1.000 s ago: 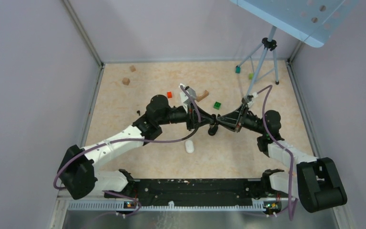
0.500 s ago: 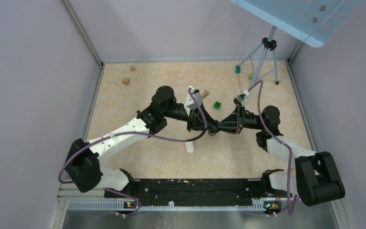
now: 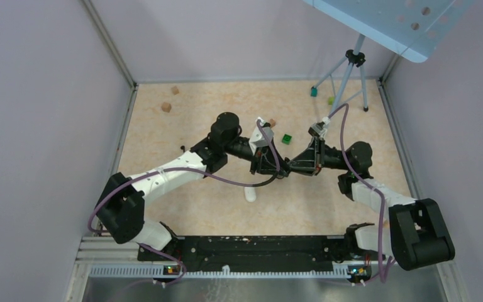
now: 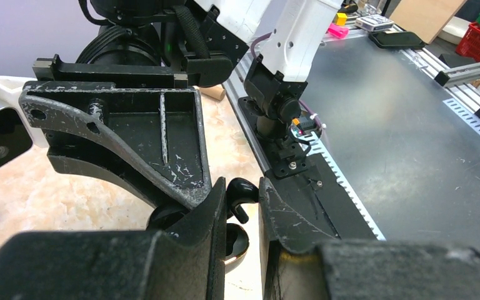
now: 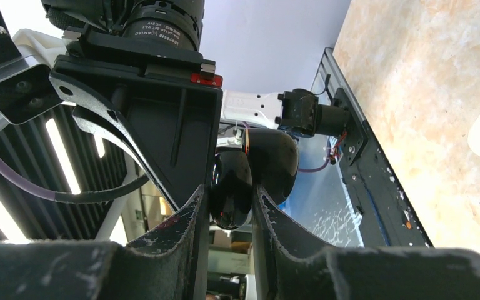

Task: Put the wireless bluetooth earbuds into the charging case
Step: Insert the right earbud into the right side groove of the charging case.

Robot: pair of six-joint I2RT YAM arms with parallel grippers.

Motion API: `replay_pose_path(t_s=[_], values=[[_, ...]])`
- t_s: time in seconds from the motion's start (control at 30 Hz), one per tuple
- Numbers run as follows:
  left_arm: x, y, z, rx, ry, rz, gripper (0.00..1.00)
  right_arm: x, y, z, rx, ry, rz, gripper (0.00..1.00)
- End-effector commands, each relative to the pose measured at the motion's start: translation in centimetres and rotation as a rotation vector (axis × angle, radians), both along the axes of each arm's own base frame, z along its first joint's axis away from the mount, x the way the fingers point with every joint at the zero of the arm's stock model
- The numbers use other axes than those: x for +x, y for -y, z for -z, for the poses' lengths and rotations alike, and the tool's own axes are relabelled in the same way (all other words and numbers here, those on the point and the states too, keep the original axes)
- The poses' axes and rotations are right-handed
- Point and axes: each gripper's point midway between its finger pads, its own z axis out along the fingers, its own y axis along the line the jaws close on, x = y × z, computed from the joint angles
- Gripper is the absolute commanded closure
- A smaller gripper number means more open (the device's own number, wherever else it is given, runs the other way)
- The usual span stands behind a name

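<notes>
Left gripper (image 4: pixel 242 184) is clamped on a small black earbud (image 4: pixel 242 201), pinched between both fingers with its stem hooking down beyond the tips. Right gripper (image 5: pixel 228 189) is clenched on a glossy black rounded body that we take to be the charging case (image 5: pixel 231 172). Both items are held in the air above the middle of the table (image 3: pixel 163 145).

We note from the overhead view that the two grippers meet tip to tip, the left pointing toward the robot's right and the right pointing back at it. The case therefore lies directly ahead of the earbud, touching or just beside it; we cannot tell which. In the left wrist view a round dark hollow sits just below the bud, possibly the case's well.

In our judgement, the left arm should make the insertion, aligning the stem with the well while the right arm holds the case steady.

A white oval object (image 3: pixel 249 193) lies on the table below, apart from both grippers.
</notes>
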Motion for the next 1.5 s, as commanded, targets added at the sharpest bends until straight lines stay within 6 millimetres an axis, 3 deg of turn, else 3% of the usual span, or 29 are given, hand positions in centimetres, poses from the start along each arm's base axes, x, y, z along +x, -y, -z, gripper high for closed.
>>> replay_pose_path(t_s=[0.0, 0.37, 1.03, 1.47], values=[[0.4, 0.0, -1.9, -0.060, 0.069, 0.018, 1.00, -0.7, 0.0, -1.6, 0.028, 0.113, -0.029, 1.00], [0.9, -0.7, -2.5, -0.061, 0.074, -0.011, 1.00, -0.6, 0.0, -1.2, 0.033, 0.109, -0.020, 1.00], [2.9, -0.6, -1.1, -0.046, 0.097, -0.084, 1.00, -0.2, -0.1, -2.0, 0.054, 0.123, -0.011, 1.00], [3.5, -0.4, -2.2, -0.072, 0.155, -0.102, 1.00, -0.2, -0.1, -1.9, 0.055, 0.120, -0.008, 1.00]])
